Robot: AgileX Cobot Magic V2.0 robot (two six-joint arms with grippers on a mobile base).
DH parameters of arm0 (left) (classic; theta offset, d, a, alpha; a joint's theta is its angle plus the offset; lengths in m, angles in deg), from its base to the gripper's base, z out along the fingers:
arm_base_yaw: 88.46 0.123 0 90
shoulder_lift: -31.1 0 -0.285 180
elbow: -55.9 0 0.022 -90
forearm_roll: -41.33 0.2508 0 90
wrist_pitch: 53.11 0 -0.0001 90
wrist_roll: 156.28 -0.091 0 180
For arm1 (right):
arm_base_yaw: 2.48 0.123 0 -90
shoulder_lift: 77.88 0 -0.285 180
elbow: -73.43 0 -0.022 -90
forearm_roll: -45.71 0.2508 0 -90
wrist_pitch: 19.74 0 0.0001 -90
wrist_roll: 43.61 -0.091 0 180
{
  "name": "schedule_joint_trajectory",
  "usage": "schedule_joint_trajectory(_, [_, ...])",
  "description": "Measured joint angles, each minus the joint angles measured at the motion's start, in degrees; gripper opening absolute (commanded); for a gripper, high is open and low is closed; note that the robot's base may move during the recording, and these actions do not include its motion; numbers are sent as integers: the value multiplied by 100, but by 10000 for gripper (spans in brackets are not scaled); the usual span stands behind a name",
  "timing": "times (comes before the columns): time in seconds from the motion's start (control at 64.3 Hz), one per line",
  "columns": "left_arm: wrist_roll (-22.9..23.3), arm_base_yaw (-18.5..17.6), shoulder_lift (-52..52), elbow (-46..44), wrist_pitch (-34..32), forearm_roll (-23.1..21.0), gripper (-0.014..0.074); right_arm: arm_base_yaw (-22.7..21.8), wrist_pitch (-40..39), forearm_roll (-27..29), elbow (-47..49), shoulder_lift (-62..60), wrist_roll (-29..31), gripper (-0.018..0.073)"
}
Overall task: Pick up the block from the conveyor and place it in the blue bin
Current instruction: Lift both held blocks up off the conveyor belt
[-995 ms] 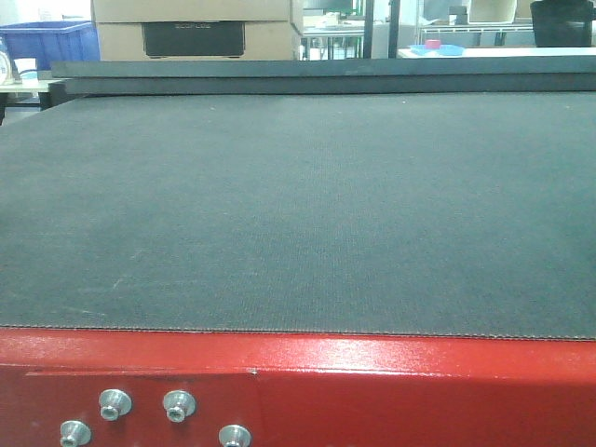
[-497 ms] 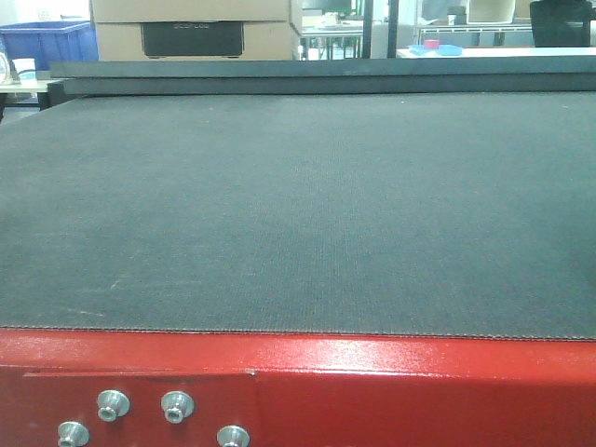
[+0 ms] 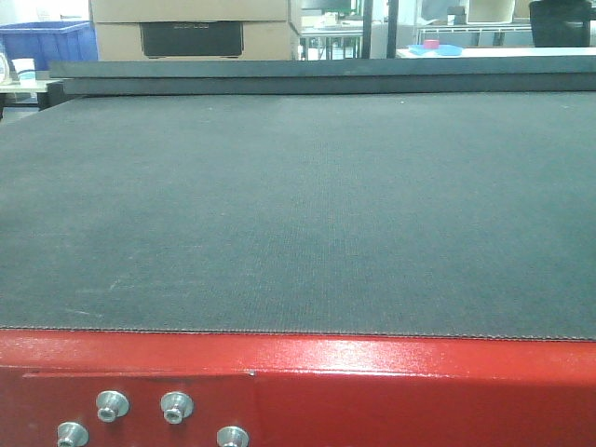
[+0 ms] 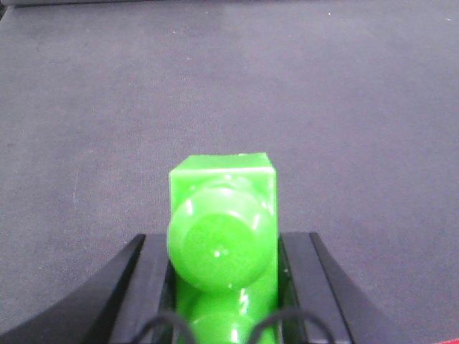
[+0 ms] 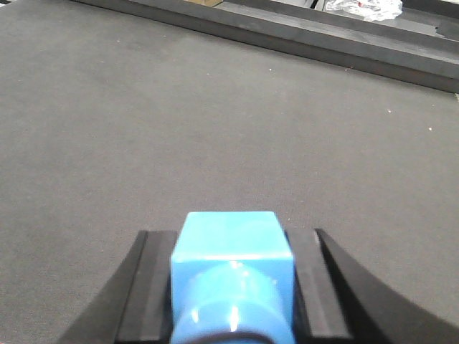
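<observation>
- Belt surface of the conveyor point(image 3: 298, 205) shows no block and no arm in the front view. A blue bin point(image 3: 47, 42) stands beyond the conveyor's far-left corner, past its raised far rail point(image 3: 317, 74), so a carry there must clear that edge.
- Left wrist view: left fingers point(image 4: 118, 287) clamp a green block point(image 4: 222, 215) over the conveyor; squeeze evenly and lift before swinging.
- Right wrist view: right fingers point(image 5: 326, 287) grip a blue block point(image 5: 231, 247) over bare conveyor, with the rail far ahead and room on every side.

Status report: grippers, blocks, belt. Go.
Left gripper shut on green block. Right gripper shut on blue block. Both over the conveyor. No loose block on it, nothing in the way.
</observation>
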Motion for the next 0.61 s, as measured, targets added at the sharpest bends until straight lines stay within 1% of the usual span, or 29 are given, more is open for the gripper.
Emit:
schedule_joint_trajectory(0.218, [0,0,0,0,-77,0,-111,0,9,0,0,0,0,-153])
schedule_joint_trajectory(0.606, [0,0,0,0,-471,0,-111,0,9,0,0,0,0,-153])
